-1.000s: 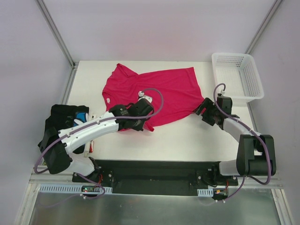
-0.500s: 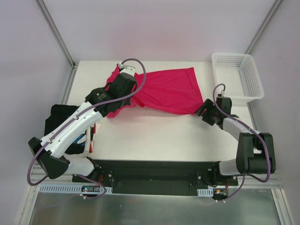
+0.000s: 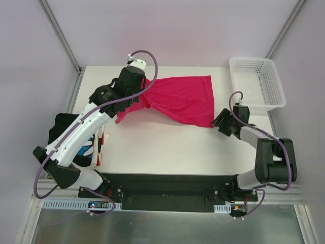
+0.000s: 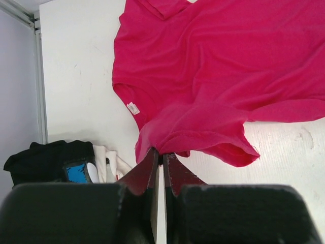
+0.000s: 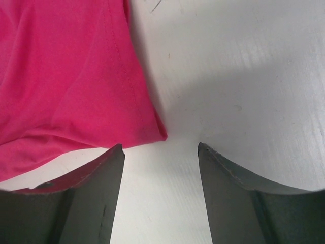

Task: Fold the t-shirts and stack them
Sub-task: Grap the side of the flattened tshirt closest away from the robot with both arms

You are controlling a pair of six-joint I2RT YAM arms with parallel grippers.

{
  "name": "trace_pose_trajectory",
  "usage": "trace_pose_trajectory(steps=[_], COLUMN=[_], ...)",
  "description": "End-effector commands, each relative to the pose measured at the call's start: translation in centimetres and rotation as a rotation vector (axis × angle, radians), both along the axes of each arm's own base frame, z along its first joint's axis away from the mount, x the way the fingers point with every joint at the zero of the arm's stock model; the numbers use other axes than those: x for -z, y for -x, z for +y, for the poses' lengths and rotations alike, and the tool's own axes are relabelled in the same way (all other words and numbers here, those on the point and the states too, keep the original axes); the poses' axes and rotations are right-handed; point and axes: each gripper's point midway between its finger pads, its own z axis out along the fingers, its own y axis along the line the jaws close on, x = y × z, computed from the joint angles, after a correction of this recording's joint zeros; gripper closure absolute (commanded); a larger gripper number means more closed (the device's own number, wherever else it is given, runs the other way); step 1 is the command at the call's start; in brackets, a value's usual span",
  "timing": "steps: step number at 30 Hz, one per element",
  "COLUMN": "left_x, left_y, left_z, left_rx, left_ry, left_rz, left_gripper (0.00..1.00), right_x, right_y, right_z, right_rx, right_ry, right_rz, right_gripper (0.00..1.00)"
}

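Left gripper pinches crimson-pink cloth t-shirt, lying upper centre on white table.
Right gripper spread wide at the hem corner, tabletop showing below it. Only the left wrist view shows the pinch.

- Bare table runs across the near strip, 5 to 7 o'clock, between the arm bases.
- The crimson t-shirt covers the far part, 10 to 1 o'clock.
- The white basket blocks the 2 o'clock corner.
- A pile of t-shirts fills the 9 o'clock edge, the left arm slanting over it.
- Ahead of the right claw, the table is bare from 12 to 3 o'clock; the shirt's corner lies at 11.
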Motion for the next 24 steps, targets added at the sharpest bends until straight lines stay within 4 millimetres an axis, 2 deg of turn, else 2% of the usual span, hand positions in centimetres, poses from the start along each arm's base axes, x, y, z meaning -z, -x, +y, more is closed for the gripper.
trace_pose_trajectory(steps=[1,4,9,12,13,16,20,24], left_x=[-1.4,-1.3,-0.8,-0.7,-0.6,-0.5,0.0,0.6], left_y=[-0.4,-0.4,-0.1,0.0,0.1,0.1,0.1,0.1], left_z=[0.5,0.8,1.3,1.7,1.9,2.2,2.2,2.4], left_rx=[0.000,-0.003,-0.012,-0.021,-0.021,-0.027,-0.028,-0.033], left_ry=[-0.006,-0.010,-0.004,-0.004,-0.006,-0.004,0.001,0.002], left_rz=[-0.033,-0.031,-0.021,-0.020,-0.018,-0.018,-0.011,-0.003], left_gripper=[1.00,1.00,1.00,1.00,1.00,1.00,1.00,1.00], right_x=[0.7,1.5,1.5,1.3,1.2,0.2,-1.8,-5.3], right_y=[-1.0,-1.6,-2.7,-2.7,-2.7,-3.0,-3.4,-4.9], right_z=[0.4,1.2,2.7,3.0,3.0,2.8,2.3,1.8], right_rx=[-0.004,-0.022,-0.050,-0.053,-0.054,-0.045,-0.033,-0.017], right_ry=[0.015,0.019,0.021,0.011,0.011,0.019,0.045,0.052], right_rz=[-0.011,-0.003,-0.007,-0.005,-0.006,-0.028,-0.052,-0.127], right_gripper=[0.39,0.42,0.51,0.64,0.74,0.83,0.85,0.85])
